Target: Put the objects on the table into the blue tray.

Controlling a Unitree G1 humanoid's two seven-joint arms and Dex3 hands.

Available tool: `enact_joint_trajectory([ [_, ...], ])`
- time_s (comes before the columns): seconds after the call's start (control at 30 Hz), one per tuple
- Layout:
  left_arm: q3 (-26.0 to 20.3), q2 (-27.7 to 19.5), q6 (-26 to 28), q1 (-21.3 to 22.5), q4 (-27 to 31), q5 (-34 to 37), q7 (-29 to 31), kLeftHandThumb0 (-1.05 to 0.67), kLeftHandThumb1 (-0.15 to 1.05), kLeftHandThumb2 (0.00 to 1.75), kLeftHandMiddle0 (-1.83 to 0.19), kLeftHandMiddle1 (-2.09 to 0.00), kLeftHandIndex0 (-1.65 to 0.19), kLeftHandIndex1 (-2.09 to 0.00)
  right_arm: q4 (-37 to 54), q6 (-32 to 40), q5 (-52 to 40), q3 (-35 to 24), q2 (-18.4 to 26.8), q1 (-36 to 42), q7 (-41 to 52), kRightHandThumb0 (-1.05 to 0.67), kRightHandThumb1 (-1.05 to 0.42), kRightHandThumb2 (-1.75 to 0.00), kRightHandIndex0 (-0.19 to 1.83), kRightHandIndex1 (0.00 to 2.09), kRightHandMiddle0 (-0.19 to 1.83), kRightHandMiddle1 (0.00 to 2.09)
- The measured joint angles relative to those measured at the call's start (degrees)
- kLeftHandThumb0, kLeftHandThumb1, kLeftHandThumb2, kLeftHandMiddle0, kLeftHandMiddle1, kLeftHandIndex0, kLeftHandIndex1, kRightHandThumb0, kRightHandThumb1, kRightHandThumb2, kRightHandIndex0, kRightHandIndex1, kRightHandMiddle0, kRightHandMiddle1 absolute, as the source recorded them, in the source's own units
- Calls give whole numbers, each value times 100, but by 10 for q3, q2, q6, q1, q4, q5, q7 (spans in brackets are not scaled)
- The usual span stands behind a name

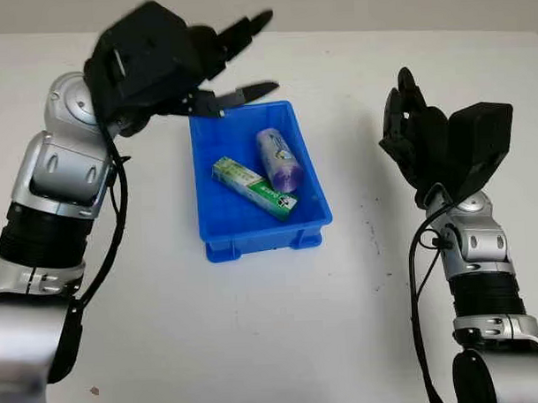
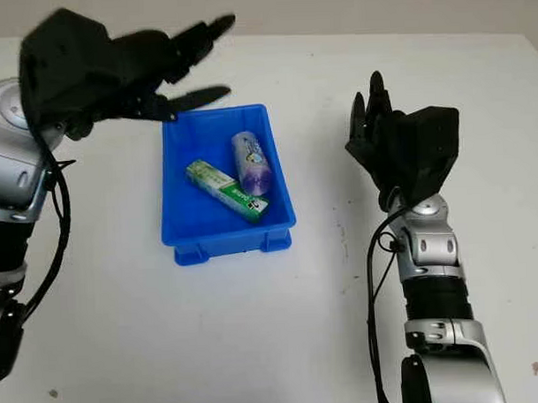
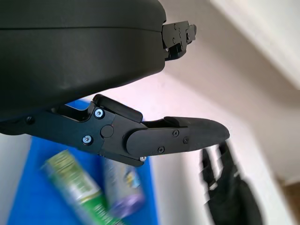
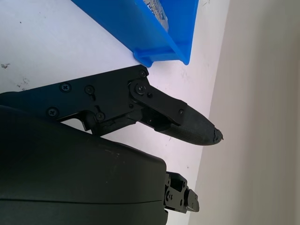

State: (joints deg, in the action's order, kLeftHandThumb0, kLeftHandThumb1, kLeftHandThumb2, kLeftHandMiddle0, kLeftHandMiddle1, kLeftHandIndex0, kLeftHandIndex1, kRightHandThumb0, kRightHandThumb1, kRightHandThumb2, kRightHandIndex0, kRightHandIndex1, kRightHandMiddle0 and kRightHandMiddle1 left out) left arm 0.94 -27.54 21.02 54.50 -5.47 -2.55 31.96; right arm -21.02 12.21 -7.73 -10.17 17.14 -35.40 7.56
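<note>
Fingers (image 1: 248, 94) of the left hand (image 1: 162, 64) are spreading empty over the blue tray (image 1: 219, 231) at 11 o'clock; green box (image 1: 255, 188) and purple roll (image 1: 278, 159) are lying inside. Dropping could be clipping its rim. Right hand (image 1: 435, 147), 3 o'clock, open.

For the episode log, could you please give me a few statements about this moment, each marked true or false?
1. The green box lies inside the blue tray. True.
2. The purple roll sits on the table outside the tray. False: it lies in the tray beside the box.
3. The left hand holds the box. False: it is open, above the tray's far left corner.
4. The right hand is open, to the right of the tray. True.
</note>
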Motion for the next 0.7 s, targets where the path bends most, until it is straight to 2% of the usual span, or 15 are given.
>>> enact_joint_trajectory([
  [0.1,-53,22,-53,-33,-30,50,-30,-73,105,53,19,0,18,-1,-2,-8,-4,-1,0,-5,13,-66,-105,-80,-19,0,-19,0],
  [0.27,-117,49,-105,-121,-51,77,-117,-74,105,54,19,0,17,-3,-3,-15,-7,-2,3,-10,29,-67,-105,-82,-19,0,-19,0],
  [0.47,-144,73,-180,-193,-91,73,-207,-72,105,58,19,0,19,0,-3,-18,-5,1,3,-13,32,-68,-105,-84,-19,0,-19,0],
  [0.57,-146,76,-197,-225,-122,73,-219,-74,105,57,19,0,19,0,-3,-22,-3,1,3,-13,32,-70,-105,-83,-19,0,-19,0],
  [0.7,-151,78,-237,-239,-161,80,-223,-79,105,53,19,0,19,0,-3,-23,-3,1,3,-13,32,-69,-105,-84,-19,0,-19,0],
])
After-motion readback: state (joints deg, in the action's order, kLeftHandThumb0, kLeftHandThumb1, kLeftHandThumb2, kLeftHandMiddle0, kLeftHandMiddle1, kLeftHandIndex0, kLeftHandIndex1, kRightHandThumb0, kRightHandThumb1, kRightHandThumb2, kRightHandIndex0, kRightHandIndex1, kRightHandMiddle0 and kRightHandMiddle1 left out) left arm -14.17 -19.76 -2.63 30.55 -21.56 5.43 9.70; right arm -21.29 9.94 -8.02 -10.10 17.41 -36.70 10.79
